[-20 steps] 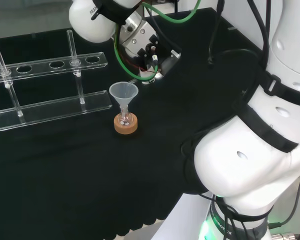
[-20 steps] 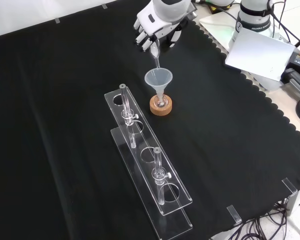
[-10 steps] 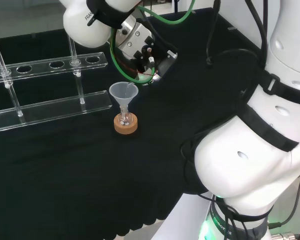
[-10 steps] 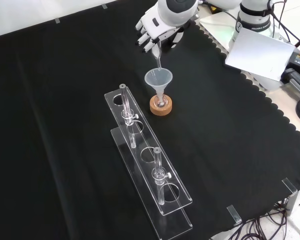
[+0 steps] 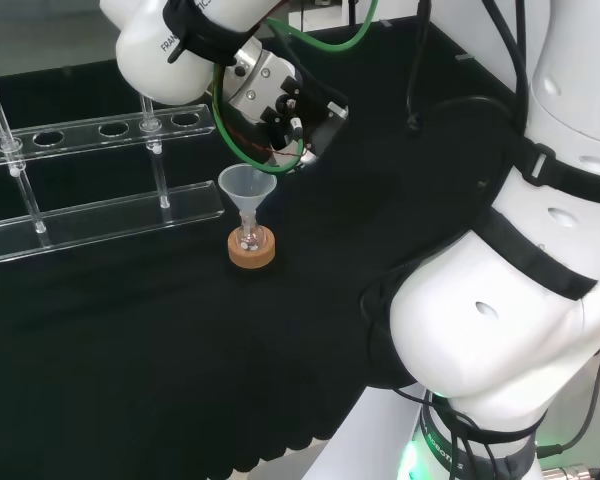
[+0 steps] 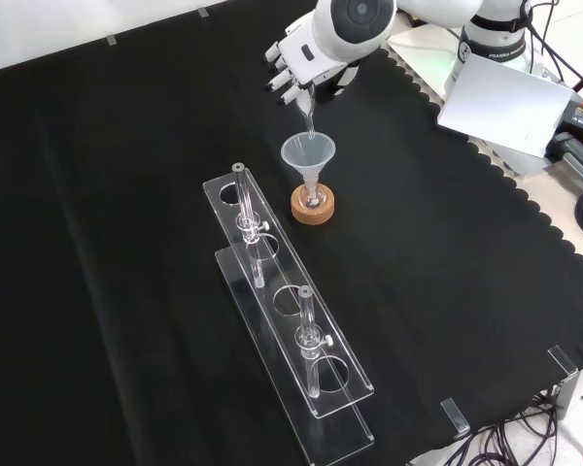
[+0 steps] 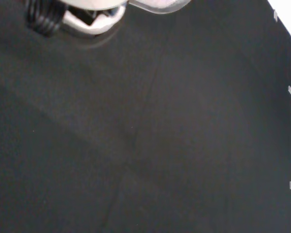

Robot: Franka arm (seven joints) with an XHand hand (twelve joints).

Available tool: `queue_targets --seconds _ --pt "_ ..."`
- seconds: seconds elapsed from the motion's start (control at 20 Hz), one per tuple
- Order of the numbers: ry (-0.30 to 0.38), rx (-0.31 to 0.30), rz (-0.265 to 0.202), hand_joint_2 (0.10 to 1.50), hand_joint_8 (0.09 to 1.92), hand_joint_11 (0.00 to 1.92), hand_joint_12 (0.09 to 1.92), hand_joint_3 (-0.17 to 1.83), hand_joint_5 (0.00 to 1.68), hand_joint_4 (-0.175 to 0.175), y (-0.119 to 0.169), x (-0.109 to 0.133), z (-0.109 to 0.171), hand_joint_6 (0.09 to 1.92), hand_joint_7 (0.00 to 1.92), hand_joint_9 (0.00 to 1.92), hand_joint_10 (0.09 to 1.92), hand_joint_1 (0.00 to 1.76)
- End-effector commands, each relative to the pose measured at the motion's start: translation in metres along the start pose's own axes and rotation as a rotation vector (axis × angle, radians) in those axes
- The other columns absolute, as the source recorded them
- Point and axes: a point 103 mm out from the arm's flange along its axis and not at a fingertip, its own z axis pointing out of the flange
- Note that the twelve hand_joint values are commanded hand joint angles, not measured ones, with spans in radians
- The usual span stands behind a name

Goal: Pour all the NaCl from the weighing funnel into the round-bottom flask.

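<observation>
**Hand tips weighing funnel over flask**

Black cloth covers the desk (image 6: 126,243). The name FRANKA is readable on the arm. In the front view the hand (image 6: 296,60), fingers curled, pinches a clear weighing funnel (image 6: 306,112), spout down into a wide funnel (image 6: 308,155) in a small flask (image 6: 314,201) on a cork ring (image 6: 313,207), beside a clear rack (image 6: 282,320).

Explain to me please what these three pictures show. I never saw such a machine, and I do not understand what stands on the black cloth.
A white robot arm carries a black and white hand. One camera looks over the arm, one faces it, one sits at the wrist. The hand holds a clear weighing funnel, tipped down over a plastic funnel. That funnel sits in a small round-bottom flask on a cork ring. Beside them stands a clear rack.
</observation>
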Motion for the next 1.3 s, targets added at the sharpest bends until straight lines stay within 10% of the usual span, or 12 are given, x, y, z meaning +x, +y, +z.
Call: queue_targets --seconds 0.05,1.3 --pt "-0.023 -0.001 -0.002 0.73 0.68 1.08 0.86 0.51 1.28 0.175 0.0003 0.0021 -0.0012 0.60 0.81 1.31 0.14 1.11" --pt "-0.140 0.001 0.002 0.73 0.67 1.07 0.86 0.51 1.28 0.175 0.0064 0.0042 -0.0079 0.60 0.81 1.31 0.13 1.11"
